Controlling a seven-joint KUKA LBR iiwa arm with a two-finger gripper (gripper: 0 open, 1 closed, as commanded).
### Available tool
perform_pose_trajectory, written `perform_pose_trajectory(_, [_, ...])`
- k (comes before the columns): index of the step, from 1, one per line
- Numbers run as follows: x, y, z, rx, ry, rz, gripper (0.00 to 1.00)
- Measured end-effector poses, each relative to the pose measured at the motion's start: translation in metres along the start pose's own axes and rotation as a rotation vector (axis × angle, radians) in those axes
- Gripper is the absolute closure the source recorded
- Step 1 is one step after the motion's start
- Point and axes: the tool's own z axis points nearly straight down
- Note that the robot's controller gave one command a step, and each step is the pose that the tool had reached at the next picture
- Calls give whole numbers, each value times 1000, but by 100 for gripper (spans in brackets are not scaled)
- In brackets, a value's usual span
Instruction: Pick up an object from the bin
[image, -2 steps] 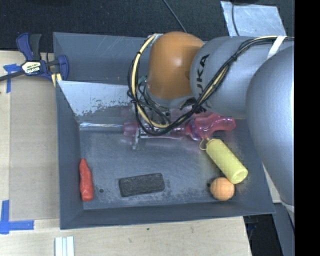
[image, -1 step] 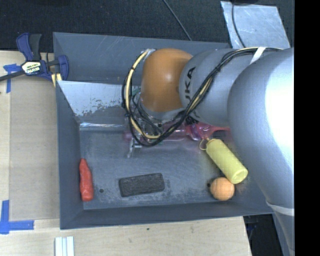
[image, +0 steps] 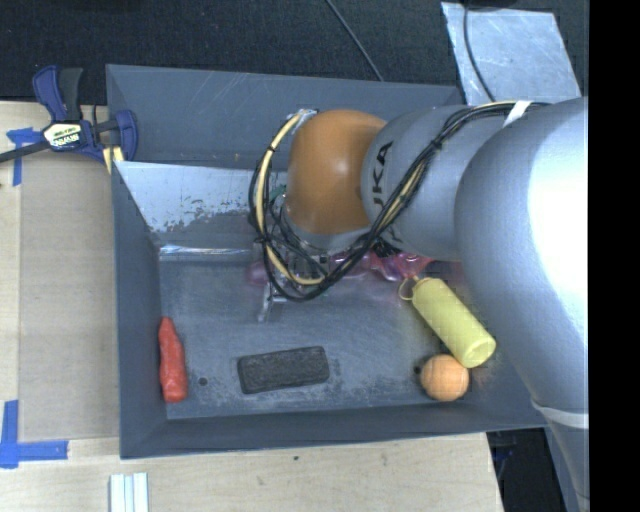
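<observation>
My gripper (image: 268, 298) reaches down below the orange wrist cover near the middle of the bin, close to the back wall, and nothing shows in it. A dark grey flat rectangular pad (image: 284, 368) lies on the floor just in front of it, toward the near wall. A pink crinkled thing (image: 392, 266) lies to the gripper's right, partly hidden under the arm. A red-orange elongated thing (image: 172, 360) lies along the left wall.
A yellow cylinder (image: 455, 320) lies slanted at the right side, with a small orange ball (image: 444, 378) just in front of it near the right front corner. The arm and its cables cover the bin's back right part.
</observation>
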Motion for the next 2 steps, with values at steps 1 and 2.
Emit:
perform_pose_trajectory(1, [-7, 4, -85, 0, 3, 22, 0])
perform_pose_trajectory(2, [5, 2, -79, 1, 3, 6, 0])
